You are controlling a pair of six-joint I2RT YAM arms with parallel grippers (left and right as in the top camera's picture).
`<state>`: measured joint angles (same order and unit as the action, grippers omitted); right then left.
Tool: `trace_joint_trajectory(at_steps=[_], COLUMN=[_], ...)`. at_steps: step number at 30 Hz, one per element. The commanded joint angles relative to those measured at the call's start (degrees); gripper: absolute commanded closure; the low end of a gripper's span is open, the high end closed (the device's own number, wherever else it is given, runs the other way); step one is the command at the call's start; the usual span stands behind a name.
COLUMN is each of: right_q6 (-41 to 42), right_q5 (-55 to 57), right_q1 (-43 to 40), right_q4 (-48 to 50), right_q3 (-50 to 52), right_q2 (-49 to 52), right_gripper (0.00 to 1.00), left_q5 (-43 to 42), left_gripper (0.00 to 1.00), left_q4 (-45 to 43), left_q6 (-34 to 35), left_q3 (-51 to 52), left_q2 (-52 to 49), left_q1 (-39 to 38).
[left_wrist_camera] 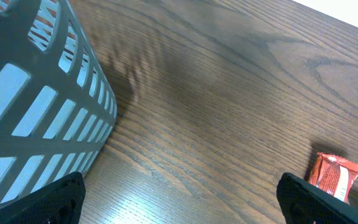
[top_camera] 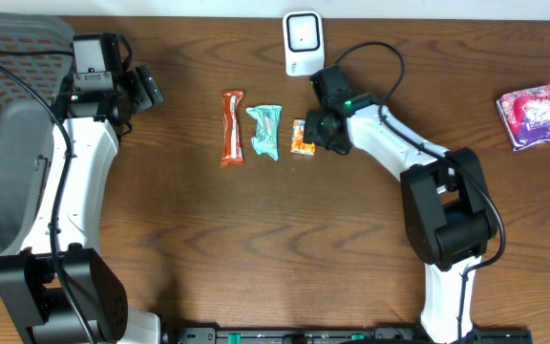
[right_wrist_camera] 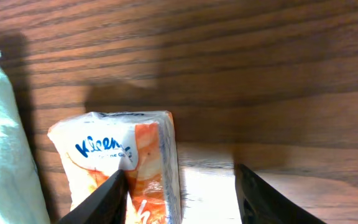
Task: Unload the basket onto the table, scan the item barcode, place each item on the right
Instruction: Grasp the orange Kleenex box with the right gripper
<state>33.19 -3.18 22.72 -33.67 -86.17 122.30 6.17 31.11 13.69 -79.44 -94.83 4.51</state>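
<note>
A small orange-and-white Kleenex tissue pack [top_camera: 301, 137] [right_wrist_camera: 120, 155] lies flat on the wooden table, below the white barcode scanner [top_camera: 302, 40]. My right gripper [top_camera: 319, 129] [right_wrist_camera: 180, 186] is low over the pack's right part and open. Its left finger crosses the pack's top face. The right finger stands apart from the pack's edge, with bare table between. My left gripper [top_camera: 147, 86] [left_wrist_camera: 179, 199] hovers wide open far to the left, beside the basket, holding nothing.
An orange snack bar [top_camera: 231, 126] [left_wrist_camera: 333, 177] and a teal packet [top_camera: 265, 131] [right_wrist_camera: 2, 143] lie just left of the tissue pack. A purple pack [top_camera: 537, 116] sits at the far right. A grey slatted basket [top_camera: 8, 143] [left_wrist_camera: 36, 106] fills the left side.
</note>
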Motion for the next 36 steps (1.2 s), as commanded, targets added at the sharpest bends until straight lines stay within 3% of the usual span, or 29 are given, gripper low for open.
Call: trace_joint_trajectory(at_steps=[1, 14, 19, 21, 26, 28, 30, 36], right_q6=[-2.0, -7.1, -7.1, -7.1, -7.1, -7.1, -7.1, -6.9], right_q5=[-2.8, -25.7, -25.5, -23.7, -22.2, -22.2, -22.2, -21.7], right_q1=[-2.5, -8.9, -9.5, -9.4, -9.1, -9.0, -8.9, -8.0], right_q4=[-1.3, 1.4, 1.0, 0.6, 0.5, 0.4, 0.5, 0.8], right_q3=[1.5, 1.5, 1.5, 1.5, 1.5, 1.6, 1.6, 1.6], right_q2=[0.8, 0.1, 0.1, 0.1, 0.2, 0.2, 0.2, 0.3], right_gripper=[0.48, 0.36, 0.11, 0.1, 0.16, 0.35, 0.46, 0.5], left_q5=[0.5, 0.5, 0.5, 0.5, 0.5, 0.5, 0.5, 0.5], left_gripper=[0.02, 0.02, 0.02, 0.02, 0.02, 0.02, 0.02, 0.02], left_q4=[0.2, 0.2, 0.2, 0.2, 0.2, 0.2, 0.2, 0.2], left_q6=[0.5, 0.5, 0.5, 0.5, 0.5, 0.5, 0.5, 0.5], left_q3=[-0.3, -0.3, -0.3, -0.3, -0.3, -0.3, -0.3, -0.3], left_q2=[-0.3, -0.3, -0.3, -0.3, -0.3, -0.3, -0.3, -0.3], left_q1=[0.2, 0.2, 0.2, 0.2, 0.2, 0.2, 0.2, 0.2])
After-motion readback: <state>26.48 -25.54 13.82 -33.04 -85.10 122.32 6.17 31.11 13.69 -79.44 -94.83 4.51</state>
